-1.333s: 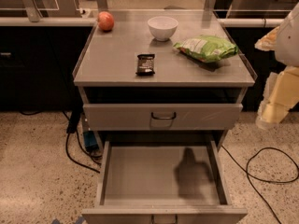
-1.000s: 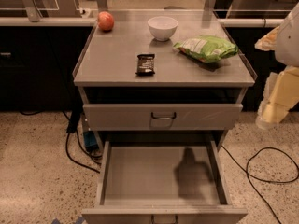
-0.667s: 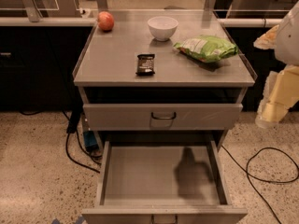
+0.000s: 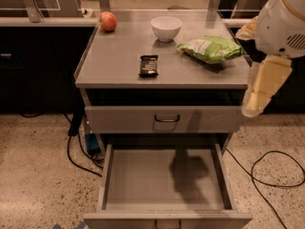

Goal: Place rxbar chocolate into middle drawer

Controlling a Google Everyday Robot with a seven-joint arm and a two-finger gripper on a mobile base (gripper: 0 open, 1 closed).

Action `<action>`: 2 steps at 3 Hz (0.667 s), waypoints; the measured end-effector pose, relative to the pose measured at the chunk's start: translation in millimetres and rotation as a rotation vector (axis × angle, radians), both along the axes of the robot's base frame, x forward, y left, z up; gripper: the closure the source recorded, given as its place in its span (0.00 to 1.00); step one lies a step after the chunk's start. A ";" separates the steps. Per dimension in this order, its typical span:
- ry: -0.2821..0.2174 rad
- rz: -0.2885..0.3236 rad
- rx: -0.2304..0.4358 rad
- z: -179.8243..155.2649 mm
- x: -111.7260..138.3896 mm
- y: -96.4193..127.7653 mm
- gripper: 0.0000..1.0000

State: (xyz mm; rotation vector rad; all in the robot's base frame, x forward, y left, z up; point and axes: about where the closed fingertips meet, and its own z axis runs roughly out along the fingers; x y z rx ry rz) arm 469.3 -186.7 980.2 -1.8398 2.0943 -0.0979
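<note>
The rxbar chocolate (image 4: 148, 65), a small flat dark-wrapped bar, lies on the grey cabinet top (image 4: 114, 61), near its front edge and left of centre. Below the top, a drawer with a metal handle (image 4: 167, 119) is shut. Under it, a lower drawer (image 4: 164, 178) is pulled fully open and is empty. My gripper (image 4: 253, 105) hangs on the pale arm at the right edge of the view. It is beside the cabinet's right front corner, far from the bar, and holds nothing that I can see.
On the cabinet top stand a red apple (image 4: 108, 21) at the back left, a white bowl (image 4: 166, 28) at the back centre and a green chip bag (image 4: 211, 49) at the right. Black cables (image 4: 267, 171) lie on the speckled floor on both sides of the cabinet.
</note>
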 end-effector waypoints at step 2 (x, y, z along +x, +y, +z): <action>-0.014 0.137 -0.023 -3.7 60.7 39.9 0.00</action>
